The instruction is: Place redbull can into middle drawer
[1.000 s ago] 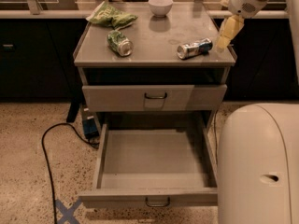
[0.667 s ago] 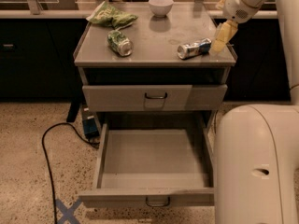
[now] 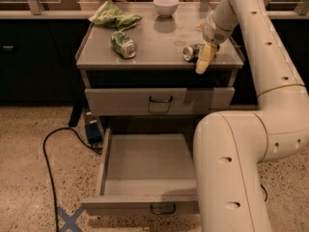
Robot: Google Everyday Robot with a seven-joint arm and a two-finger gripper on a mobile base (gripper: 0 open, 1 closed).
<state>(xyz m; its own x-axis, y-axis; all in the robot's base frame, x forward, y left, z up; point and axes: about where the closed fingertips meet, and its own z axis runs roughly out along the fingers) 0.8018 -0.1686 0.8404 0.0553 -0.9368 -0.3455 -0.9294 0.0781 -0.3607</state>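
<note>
Hand [image 3: 203, 62] hangs tip-down at the right front corner of the table [image 3: 159, 45], overlapping the front edge. Open. Nothing seen lifted by it.

Redbull can [image 3: 191, 51] lies on its side on the table top, partly behind the hand, touching it or nearly so; which one is unclear. Silver end faces front-left. Close to front edge, little room to the right.

Arm [image 3: 251, 57] comes down from upper right; its big lower section [image 3: 231, 178] covers the right end of the middle drawer [image 3: 140, 203].

Middle drawer pulled well out, floor bare, left side and front wall in view. Upper drawer [image 3: 120, 101] shut, flush.

Wide bare patch mid-table. Green can [image 3: 123, 44] on its side, left; green bag [image 3: 115, 18] back left; white bowl [image 3: 165, 6] back centre.

Speckled floor [image 3: 29, 178]; black cable [image 3: 48, 153] loops left of the drawer; blue tape cross [image 3: 67, 220] near front left.
</note>
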